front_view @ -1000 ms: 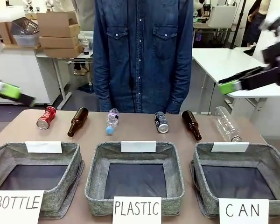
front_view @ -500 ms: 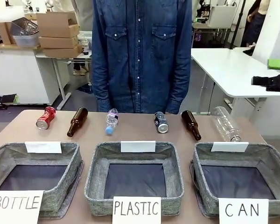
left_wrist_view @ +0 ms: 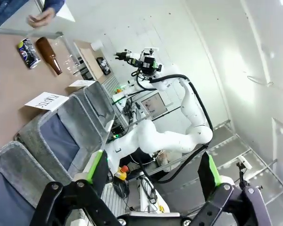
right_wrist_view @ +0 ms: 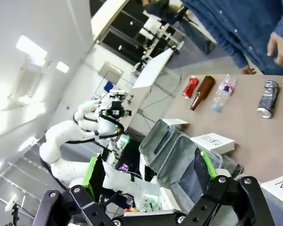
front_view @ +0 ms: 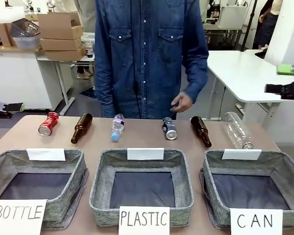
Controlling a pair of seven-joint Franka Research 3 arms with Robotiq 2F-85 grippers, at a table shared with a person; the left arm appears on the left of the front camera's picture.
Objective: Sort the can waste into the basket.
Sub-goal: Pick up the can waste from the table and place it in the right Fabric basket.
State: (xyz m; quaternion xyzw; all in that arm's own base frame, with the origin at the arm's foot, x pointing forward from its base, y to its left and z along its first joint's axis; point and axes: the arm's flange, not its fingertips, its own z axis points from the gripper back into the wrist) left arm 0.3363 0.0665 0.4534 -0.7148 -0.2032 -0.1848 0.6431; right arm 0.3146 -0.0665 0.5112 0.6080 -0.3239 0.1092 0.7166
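Person's hand [front_view: 182, 102] has come above dark can [front_view: 169, 128]; left fingers [left_wrist_view: 97, 165], right fingers [right_wrist_view: 94, 175] apart, empty.

Far-left can [front_view: 48, 123] red, white markings. Centre-right can [front_view: 169, 128] navy-black, silver ends. Left glass bottle [front_view: 81, 128], right glass bottle [front_view: 201, 130] brown. Small plastic bottle [front_view: 117, 127] clear, blue cap. CAN basket [front_view: 279, 164] grey fabric, dark bottom, white sign [front_view: 256, 221] with black letters. Table [front_view: 147, 141] tan. Person's shirt [front_view: 147, 58] blue denim.

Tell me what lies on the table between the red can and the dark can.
In the front view, a brown glass bottle lies beside the red can, then a small clear plastic bottle nearer the dark can.
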